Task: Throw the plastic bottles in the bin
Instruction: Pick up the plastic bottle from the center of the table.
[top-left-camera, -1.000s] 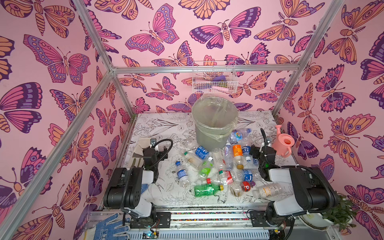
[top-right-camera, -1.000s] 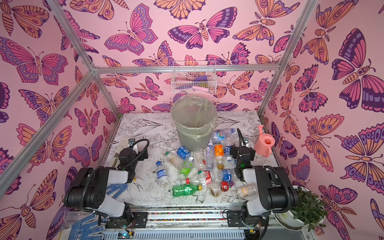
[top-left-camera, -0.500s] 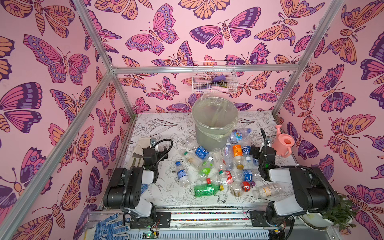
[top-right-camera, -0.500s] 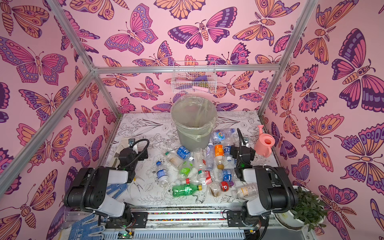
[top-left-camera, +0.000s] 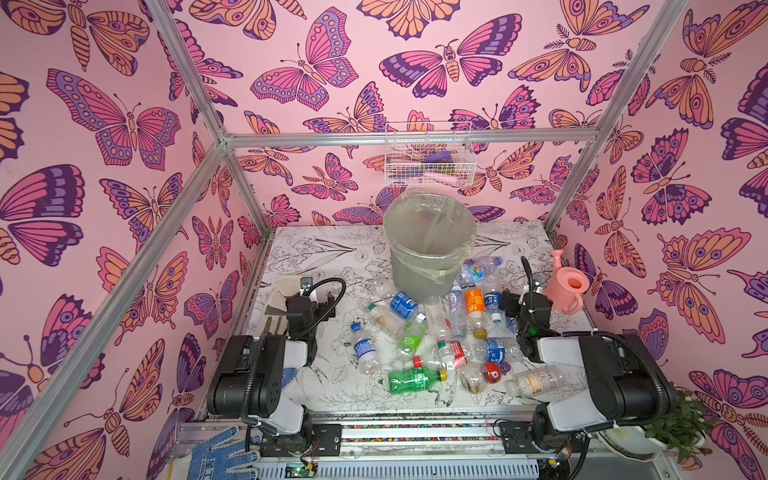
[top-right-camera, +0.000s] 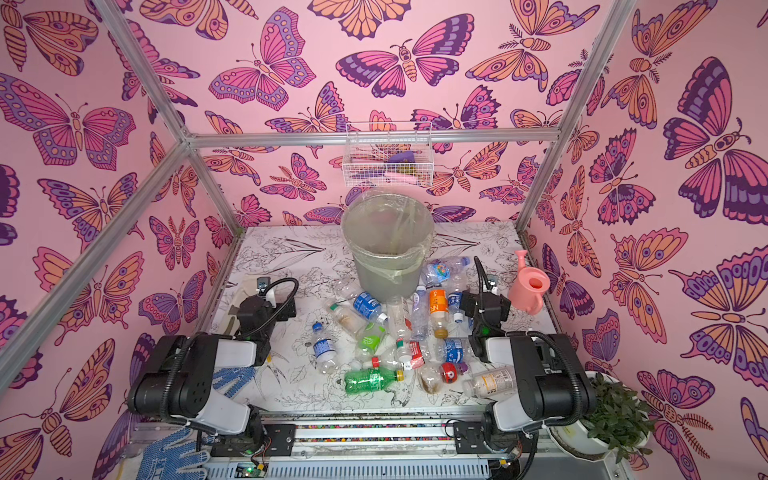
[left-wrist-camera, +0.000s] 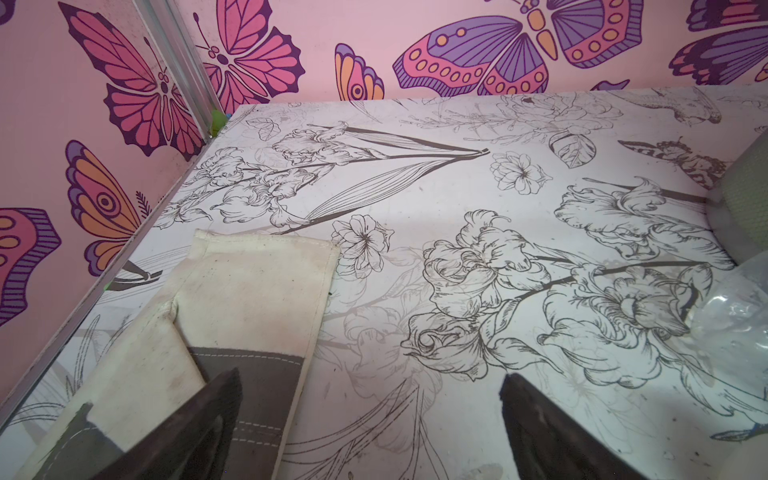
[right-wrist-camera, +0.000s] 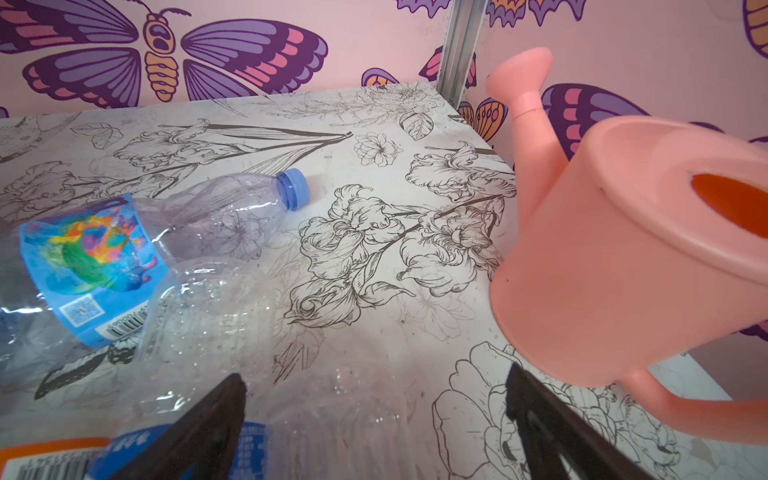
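Just under and to the inner side of your right claw (right-wrist-camera: 374, 374), which is spread wide and holds nothing, lie the plastic bottles (top-left-camera: 436, 332) in a heap. The bin (top-left-camera: 419, 274) stands further ahead, between both claws. Your left claw (left-wrist-camera: 370, 376) is spread wide and empty too, hanging partly over a cream cloth (left-wrist-camera: 249, 291), with the heap off to its inner side. Watch out: the pink watering can (right-wrist-camera: 623, 249) sits just beside the right claw on its outer side, so a wide swing could knock it over. The bottles are round and slick, and they lie on top of each other, so one may pop out of a pinch or roll away and push the rest. If the left claw dips straight down, you may pinch the cloth instead. The bin looks light, so a bump could tip it
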